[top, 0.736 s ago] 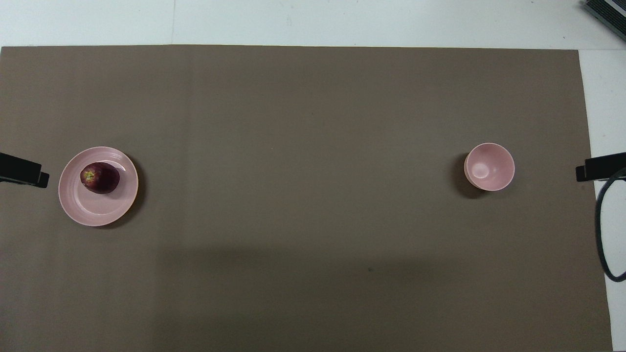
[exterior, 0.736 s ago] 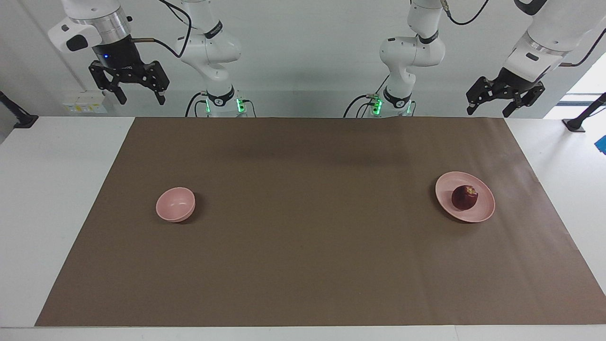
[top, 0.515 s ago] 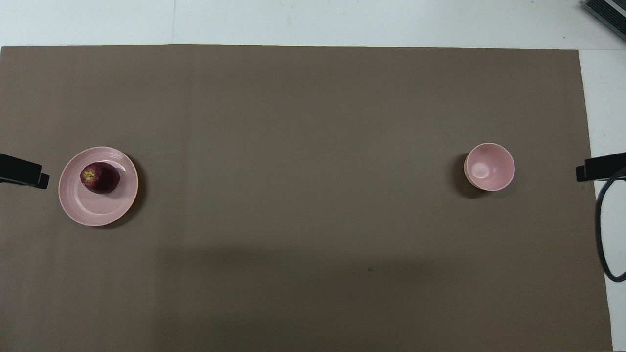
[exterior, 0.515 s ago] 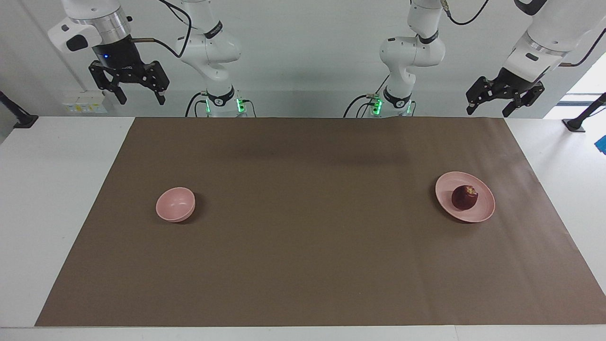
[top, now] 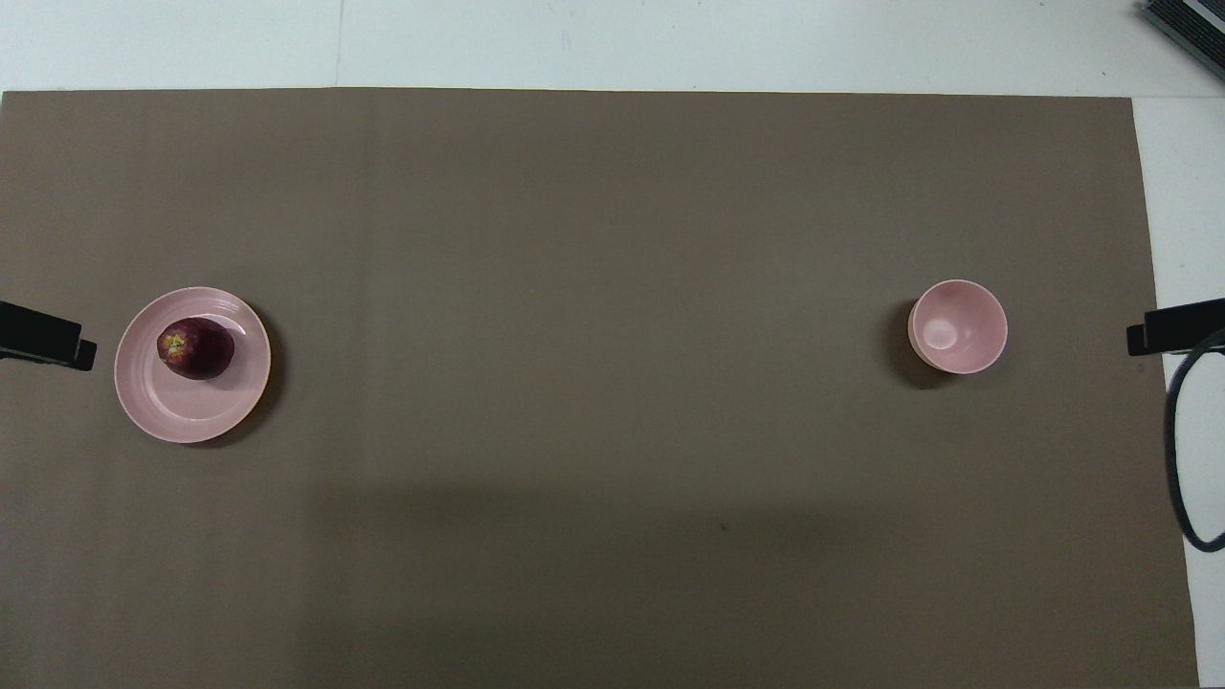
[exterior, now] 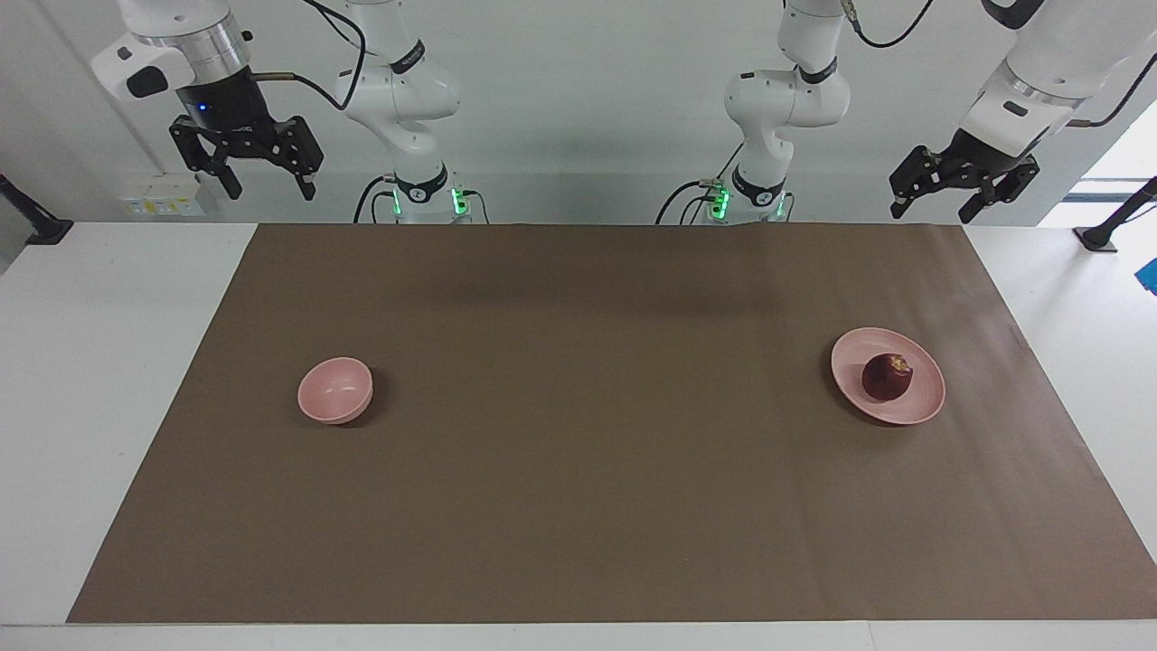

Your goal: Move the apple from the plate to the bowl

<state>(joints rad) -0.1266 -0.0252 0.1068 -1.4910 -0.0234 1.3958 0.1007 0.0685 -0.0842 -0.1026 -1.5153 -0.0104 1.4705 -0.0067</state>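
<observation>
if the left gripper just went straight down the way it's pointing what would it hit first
Most likely the apple or its plate. The left gripper hangs open, fingers pointing down, high above the plate with the apple. The plate with the apple lies about under it, in that line, though depth is uncertain.

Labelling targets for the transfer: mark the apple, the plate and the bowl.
apple [exterior: 886, 378], facing view, middle of its dark red skin.
plate [exterior: 931, 395], facing view, bare rim beside the apple.
bowl [top: 958, 326], overhead view, inside wall.

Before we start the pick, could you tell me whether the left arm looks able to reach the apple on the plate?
Probably yes: the apple lies uncovered on the plate at the left arm's end, and the left gripper hangs raised there, open and empty.
</observation>
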